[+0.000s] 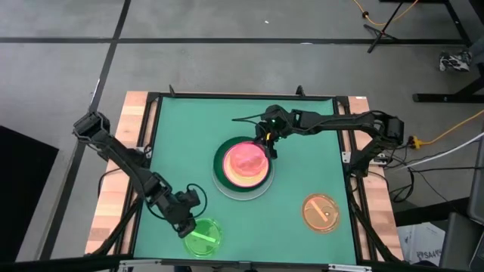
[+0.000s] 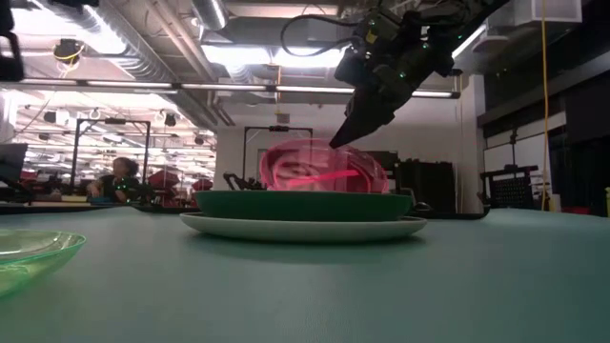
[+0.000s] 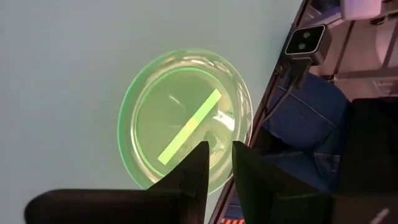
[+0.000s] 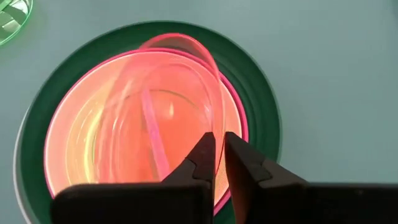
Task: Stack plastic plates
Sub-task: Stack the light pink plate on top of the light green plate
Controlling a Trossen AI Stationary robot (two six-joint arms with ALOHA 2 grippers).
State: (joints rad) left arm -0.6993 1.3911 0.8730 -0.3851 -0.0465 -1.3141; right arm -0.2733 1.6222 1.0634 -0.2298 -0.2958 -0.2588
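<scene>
The right pincer (image 4: 220,151) pinches the rim of a small translucent magenta plastic plate (image 4: 168,106), tilted over the stacked large plates (image 1: 219,172). The left pincer (image 3: 219,163), fingers narrowly parted, hovers at a translucent green plastic plate (image 3: 180,124), apparently not touching it.

One stack of plates (image 1: 243,168), one green plate (image 1: 203,236), one orange plate (image 1: 321,212)

Green table (image 1: 181,143), wood edges L & R. Directly on it: big pale plate (image 1: 227,190) mid-table, bottom of the stack; sm. green plate (image 1: 203,236) near front edge, L side; orange plate (image 1: 321,212) front R, well apart from both.
</scene>
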